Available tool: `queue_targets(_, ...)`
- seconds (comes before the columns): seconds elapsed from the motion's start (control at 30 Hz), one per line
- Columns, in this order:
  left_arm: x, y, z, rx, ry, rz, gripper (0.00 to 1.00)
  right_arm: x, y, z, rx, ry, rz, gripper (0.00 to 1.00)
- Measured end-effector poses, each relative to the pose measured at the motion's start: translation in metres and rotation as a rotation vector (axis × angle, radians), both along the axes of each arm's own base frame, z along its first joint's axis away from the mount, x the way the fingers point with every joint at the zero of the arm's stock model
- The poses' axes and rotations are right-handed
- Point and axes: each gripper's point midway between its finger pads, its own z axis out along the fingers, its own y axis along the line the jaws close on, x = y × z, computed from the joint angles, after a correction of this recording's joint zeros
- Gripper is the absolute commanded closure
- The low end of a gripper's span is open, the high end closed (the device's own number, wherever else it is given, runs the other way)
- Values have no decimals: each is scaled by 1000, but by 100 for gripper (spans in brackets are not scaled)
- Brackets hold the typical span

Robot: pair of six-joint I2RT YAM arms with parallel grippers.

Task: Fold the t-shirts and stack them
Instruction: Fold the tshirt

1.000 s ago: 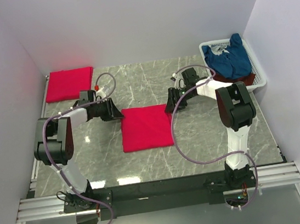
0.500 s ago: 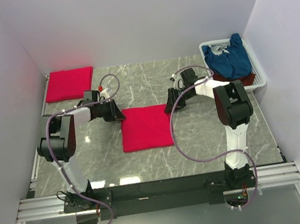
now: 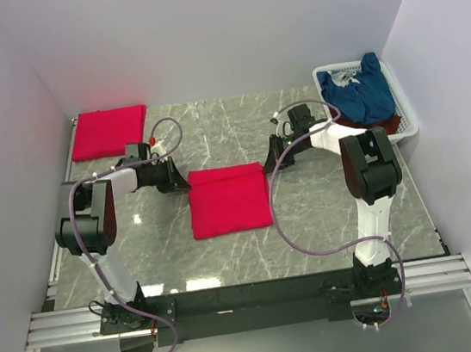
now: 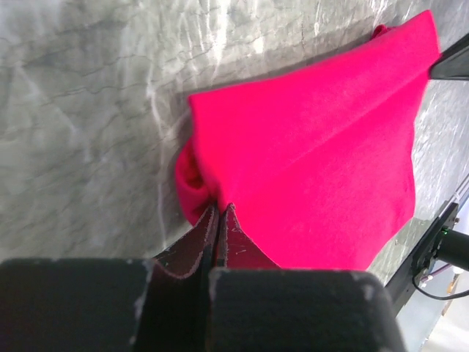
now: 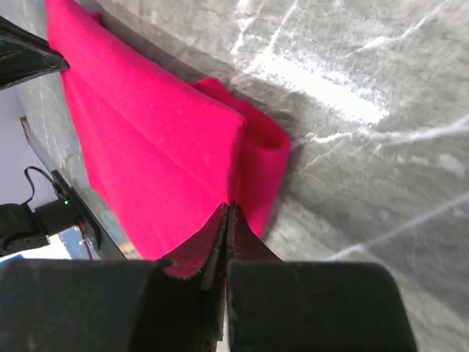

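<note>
While the folded bright red cloth t-shirt [image 3: 228,199] is lying at the middle of the grey marbled counter [image 3: 328,216], I am gripping its far edge with both arms. My left tool [image 3: 177,182] is pinching the far left corner and my right tool [image 3: 272,158] is pinching the far right corner. Through the left wrist camera, the left tool [image 4: 218,209] is showing its two dark fingers pressed together on the top layer of red cloth [image 4: 315,147], with a rolled fold bulging just beside them. Through the right wrist camera, the right tool [image 5: 226,209] is likewise clamping narrow on the cloth [image 5: 146,139], where a doubled edge is curling next to the fingertips. A second bright red t-shirt [image 3: 108,132], folded flat, is resting at the far left corner of the counter, right beside my left arm. At the far right, a white slatted plastic basket [image 3: 407,114] is holding a crumpled navy blue t-shirt [image 3: 365,94], which is lying on top of a darker red t-shirt [image 3: 385,126].
</note>
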Motion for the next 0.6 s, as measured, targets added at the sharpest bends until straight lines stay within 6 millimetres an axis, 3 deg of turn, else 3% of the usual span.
queue_targets(0.23, 1, 5, 3, 10, -23, -12, 99, 8, -3, 14, -2, -59, -21, 100)
queue_targets(0.4, 6, 5, -5, 15, -19, -15, 99, 14, -3, 6, -10, -60, -38, 100)
queue_targets(0.47, 8, 4, -10, 13, -12, -16, 93, 14, -3, -2, -11, -43, -39, 100)
queue_targets(0.5, 8, 3, -10, 8, -11, -20, 85, 14, -2, -6, -10, -34, -37, 95)
queue_targets(0.53, 8, 3, -9, 4, -13, -23, 80, 13, -2, -8, -7, -24, -35, 83)
queue_targets(0.57, 9, 3, -8, 0, -17, -27, 71, 13, -1, -10, -3, -15, -34, 76)
queue_targets(0.6, 9, 3, -6, -1, -22, -31, 68, 12, -1, -10, -4, -11, -31, 70)
